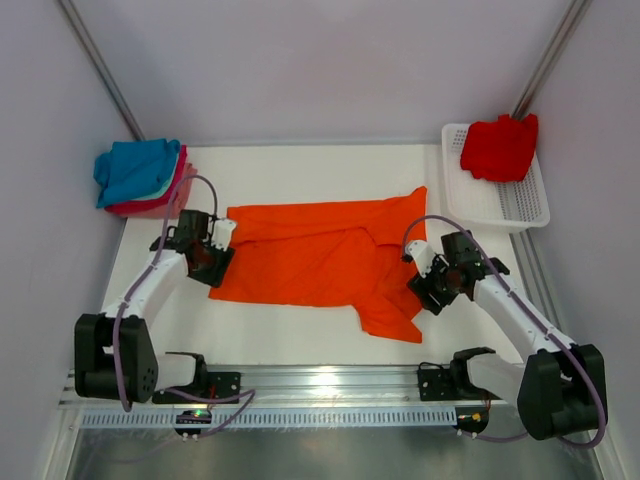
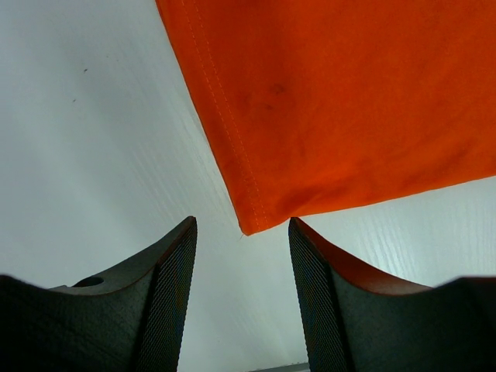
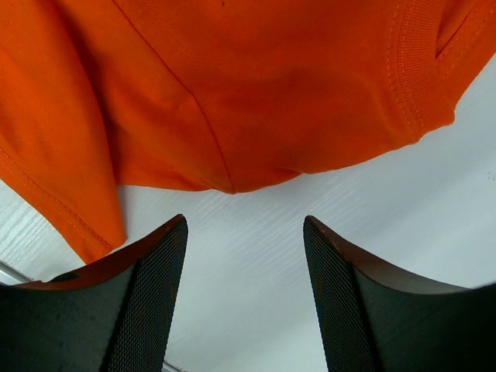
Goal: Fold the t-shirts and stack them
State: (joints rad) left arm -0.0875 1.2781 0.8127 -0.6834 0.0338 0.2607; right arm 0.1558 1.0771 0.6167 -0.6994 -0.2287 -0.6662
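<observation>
A bright orange t-shirt (image 1: pixel 320 262) lies spread on the white table, partly folded, with one sleeve trailing toward the front right. My left gripper (image 1: pixel 212 252) sits at its left edge, open; a hem corner of the orange cloth (image 2: pixel 256 221) lies just ahead of the empty jaws. My right gripper (image 1: pixel 428 278) is at the shirt's right side, open and empty, with the orange fabric (image 3: pixel 232 116) just beyond its fingertips. A folded stack of blue, teal and pink t-shirts (image 1: pixel 140 176) rests at the back left. A red t-shirt (image 1: pixel 500 148) is bundled in the basket.
A white plastic mesh basket (image 1: pixel 510 205) stands at the back right. Grey walls close in on both sides. A metal rail (image 1: pixel 320 385) runs along the near edge between the arm bases.
</observation>
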